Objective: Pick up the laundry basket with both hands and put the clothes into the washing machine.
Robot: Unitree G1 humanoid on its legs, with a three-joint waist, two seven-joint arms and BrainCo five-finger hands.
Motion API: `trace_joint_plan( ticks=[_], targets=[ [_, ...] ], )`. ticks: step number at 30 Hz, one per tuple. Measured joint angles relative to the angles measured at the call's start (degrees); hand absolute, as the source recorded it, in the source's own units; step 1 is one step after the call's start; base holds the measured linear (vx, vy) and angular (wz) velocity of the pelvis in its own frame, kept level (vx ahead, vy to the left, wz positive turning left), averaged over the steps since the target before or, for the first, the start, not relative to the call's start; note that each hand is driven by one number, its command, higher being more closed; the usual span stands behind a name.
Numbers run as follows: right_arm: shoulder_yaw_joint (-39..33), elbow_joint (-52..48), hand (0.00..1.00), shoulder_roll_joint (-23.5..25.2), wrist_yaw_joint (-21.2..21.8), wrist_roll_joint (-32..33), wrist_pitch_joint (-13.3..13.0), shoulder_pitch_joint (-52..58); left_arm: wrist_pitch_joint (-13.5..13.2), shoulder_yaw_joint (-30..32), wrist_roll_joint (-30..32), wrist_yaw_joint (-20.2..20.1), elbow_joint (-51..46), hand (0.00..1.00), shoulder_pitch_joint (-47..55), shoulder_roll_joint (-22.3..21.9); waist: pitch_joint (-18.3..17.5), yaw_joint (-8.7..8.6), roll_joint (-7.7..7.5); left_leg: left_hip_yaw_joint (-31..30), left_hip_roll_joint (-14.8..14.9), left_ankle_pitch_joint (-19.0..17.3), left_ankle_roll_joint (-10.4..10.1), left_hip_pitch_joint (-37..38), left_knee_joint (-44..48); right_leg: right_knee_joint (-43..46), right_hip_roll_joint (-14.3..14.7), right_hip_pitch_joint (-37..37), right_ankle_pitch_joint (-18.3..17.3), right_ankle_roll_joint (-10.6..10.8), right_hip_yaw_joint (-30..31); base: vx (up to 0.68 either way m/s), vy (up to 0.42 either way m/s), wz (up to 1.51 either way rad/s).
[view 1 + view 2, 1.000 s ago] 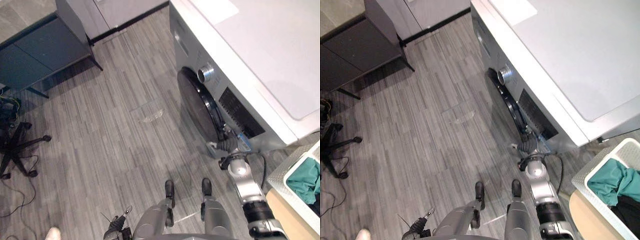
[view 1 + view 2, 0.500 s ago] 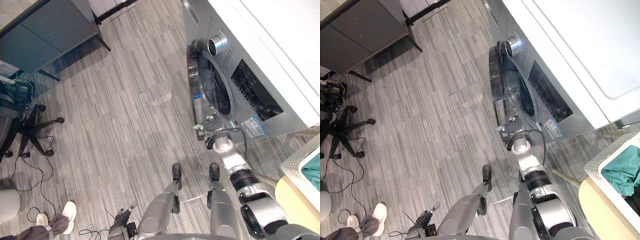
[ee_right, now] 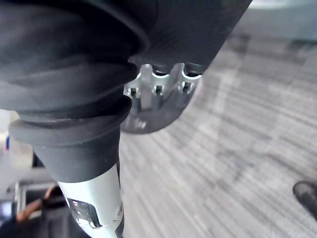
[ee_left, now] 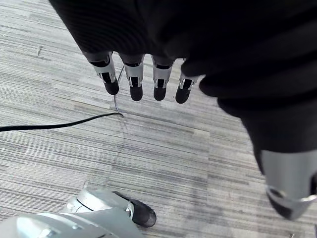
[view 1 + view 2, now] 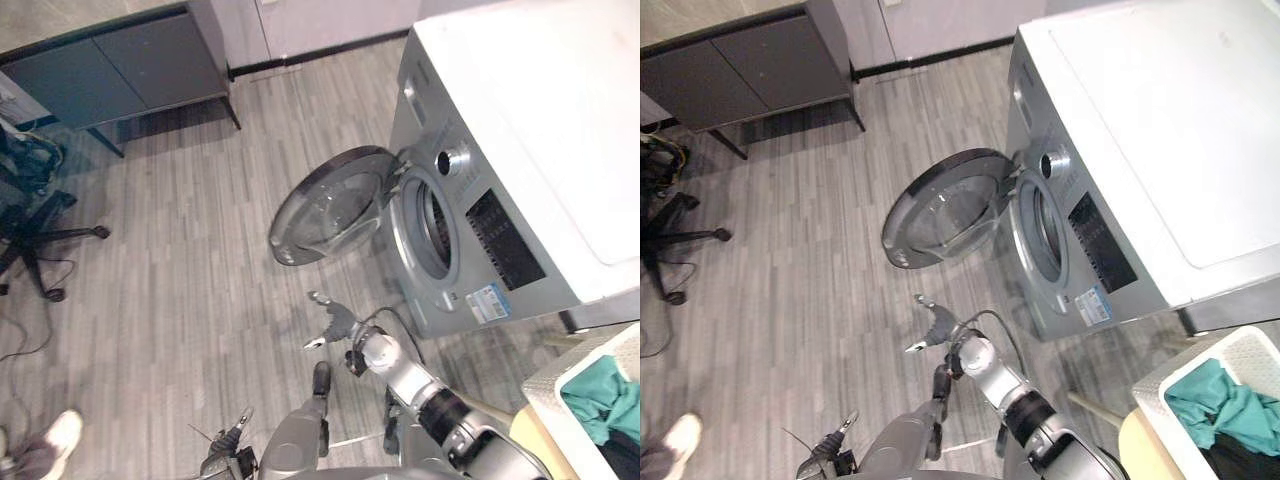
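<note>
Grey plank floor (image 5: 180,290): washing machine (image 5: 520,180) w/ door open, dark cabinet (image 5: 120,70), office chair (image 5: 35,232), 1 shoe (image 5: 62,432).

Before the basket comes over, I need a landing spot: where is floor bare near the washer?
Bare floor lies between the open door and the dark cabinet. Crowded by the office chair and before the door, around the right hand.

A laundry corner in an office-like room: a front-loading washing machine (image 5: 520,170) (its door (image 5: 325,210) swung open), a laundry basket (image 5: 1225,347), grey plank flooring (image 5: 180,260), a dark cabinet (image 5: 120,70), a wheeled office chair (image 5: 35,225).
</note>
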Motion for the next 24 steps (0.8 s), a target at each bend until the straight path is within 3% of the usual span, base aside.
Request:
trace_joint_plan(
  ticks=[4,10,14,17,18,24],
  targets=[
    [-5.98,-3.26,0.00,-3.88,-0.14,-1.77,0.06,7.05,1.04,-0.55,4.09,-0.17,0.16,0.00,-0.11,0.64,-1.16,-2.03,-0.74,3.42,0.10,0.00,0.07,1.42,-1.67,-2.81,0.29,0.60,1.86,0.52,2.79,-0.04,0.011,-0.38],
    [-16.89,-6.47,0.00,-7.22,0.12,-2.04,0.13,21.21,0.89,-10.23,8.82,-1.47,-0.47,0.00,-5.18,1.99,-1.94,-5.56,-1.42,8.61,0.89,-0.09,0.17,1.28,-2.00,-6.27,1.47,-0.49,2.68,1.62,8.00,0.02,-0.014,-0.50],
    [-24.85,-6.48,0.00,-7.09,0.05,-1.50,0.08,26.74,0.66,-12.88,8.42,-1.66,-1.99,0.00,-12.71,2.44,-1.85,-8.54,-3.75,13.07,1.91,-0.47,0.32,-0.53,-1.38,-6.30,2.75,-4.00,2.71,1.65,11.58,0.03,-0.041,-0.56],
    [-28.24,-6.68,0.00,-6.96,-0.08,-0.47,0.09,30.26,0.65,-12.50,7.73,-1.02,-3.13,0.00,-18.82,5.61,-0.75,-10.43,-6.02,16.10,2.60,-1.08,-0.14,-1.17,-0.68,-6.22,3.18,-5.93,4.52,1.35,13.30,0.04,-0.066,-0.52],
    [-28.55,-7.25,0.00,-6.99,-0.06,-0.02,0.11,31.37,0.65,-12.50,7.37,-0.82,-3.22,0.00,-19.92,6.17,-0.69,-10.91,-6.01,16.34,2.77,-1.11,-0.16,-1.49,-0.69,-6.24,3.38,-6.30,4.57,1.31,13.60,0.07,-0.087,-0.42],
    [-28.50,-17.36,0.00,-4.77,-1.36,6.70,0.16,38.38,0.73,-10.84,1.37,2.69,-6.01,0.00,-32.82,8.84,1.73,-11.23,-6.89,21.09,4.86,-2.83,-0.78,-4.81,2.53,-4.72,4.26,-10.90,5.44,0.99,13.58,0.06,-0.061,-0.29]
  ],
)
